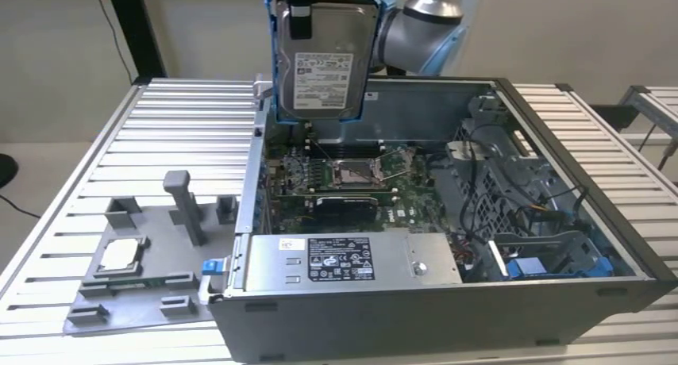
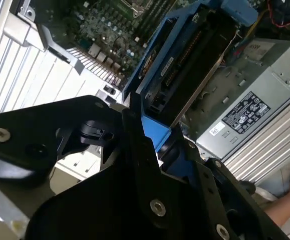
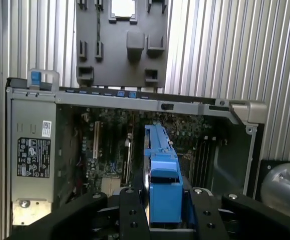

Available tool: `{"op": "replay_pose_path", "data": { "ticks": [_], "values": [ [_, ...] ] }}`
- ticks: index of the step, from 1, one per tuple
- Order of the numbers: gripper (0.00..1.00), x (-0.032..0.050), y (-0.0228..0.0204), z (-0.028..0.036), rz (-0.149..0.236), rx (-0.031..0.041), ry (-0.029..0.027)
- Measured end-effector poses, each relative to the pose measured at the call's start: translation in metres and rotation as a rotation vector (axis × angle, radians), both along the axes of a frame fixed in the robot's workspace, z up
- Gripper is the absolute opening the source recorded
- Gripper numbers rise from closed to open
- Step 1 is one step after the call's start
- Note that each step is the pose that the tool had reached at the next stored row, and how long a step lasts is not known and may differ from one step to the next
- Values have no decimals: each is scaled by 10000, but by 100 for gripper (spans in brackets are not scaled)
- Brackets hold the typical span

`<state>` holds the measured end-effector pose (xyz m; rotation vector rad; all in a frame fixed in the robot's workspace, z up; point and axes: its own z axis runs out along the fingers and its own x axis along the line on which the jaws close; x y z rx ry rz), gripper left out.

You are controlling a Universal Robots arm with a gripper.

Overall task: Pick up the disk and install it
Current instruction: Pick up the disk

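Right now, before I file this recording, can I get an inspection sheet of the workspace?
Surface: slatted metal table, carrying an open computer case.
Job's things: the disk, in its blue frame, held upright above the case's motherboard; not installed yet.
Clutter: grey fixture tray beside the case, with a small square chip on it.
Grippers: claw shut on the disk.
Cables: loose wires inside the case, towards the exterior view's right.
Surroundings: plain wall; another slatted table at the exterior view's right.
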<state>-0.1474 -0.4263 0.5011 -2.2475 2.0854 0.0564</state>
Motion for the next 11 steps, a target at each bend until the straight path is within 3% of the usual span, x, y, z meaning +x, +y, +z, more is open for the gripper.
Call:
{"op": "replay_pose_path", "data": {
  "ticks": [11],
  "values": [
    [0, 414, -185, 0, 1, -1, 13]
  ]
}}
